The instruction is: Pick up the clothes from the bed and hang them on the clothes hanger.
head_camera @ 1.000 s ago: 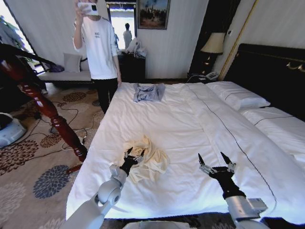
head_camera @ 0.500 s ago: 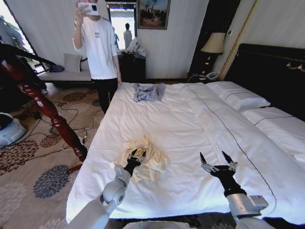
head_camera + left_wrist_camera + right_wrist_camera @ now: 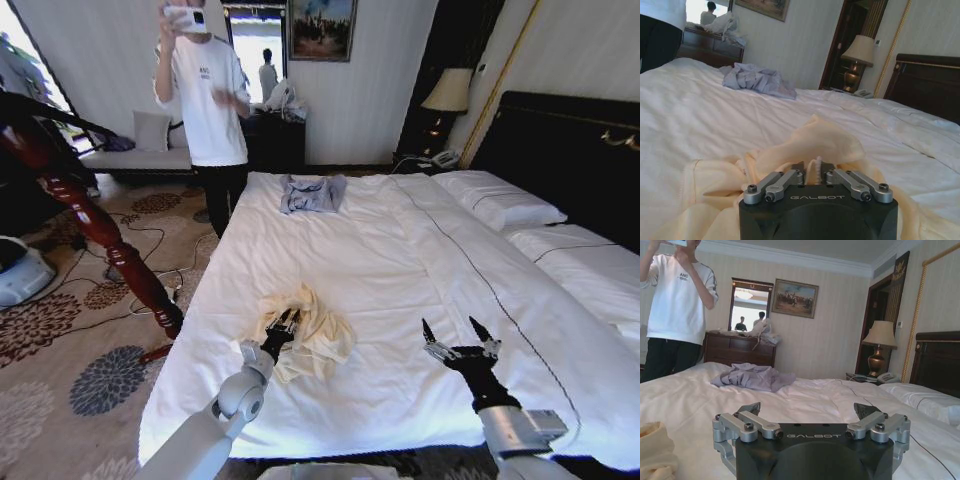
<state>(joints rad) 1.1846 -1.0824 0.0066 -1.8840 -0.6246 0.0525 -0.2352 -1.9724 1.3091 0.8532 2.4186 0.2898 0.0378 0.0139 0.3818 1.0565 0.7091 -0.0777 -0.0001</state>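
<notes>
While my left gripper [image 3: 285, 322] is pressing into the near-left edge of the clothes [image 3: 310, 330], its jaws are drawn nearly together around a thin ridge of the cream fabric, as the left wrist view [image 3: 815, 172] is showing, so I am reading it as pinching only a small fold. The shirt is lying crumpled in a heap on the near-left part of the bed [image 3: 380, 250], well apart from the grey-blue garment [image 3: 311, 192] at the far end. My right gripper [image 3: 459, 335] is hovering spread wide and empty above the bare sheet, near and to the right of the heap. What I am worrying about is the thin fold slipping free as I lift, because so little cloth is sitting between the jaws. I am also judging that a pinch this low could be catching the white sheet along with the shirt and dragging it up. With the garment bunched, sleeves could be trailing and snagging the dark-red post [image 3: 90, 220] on the left.
</notes>
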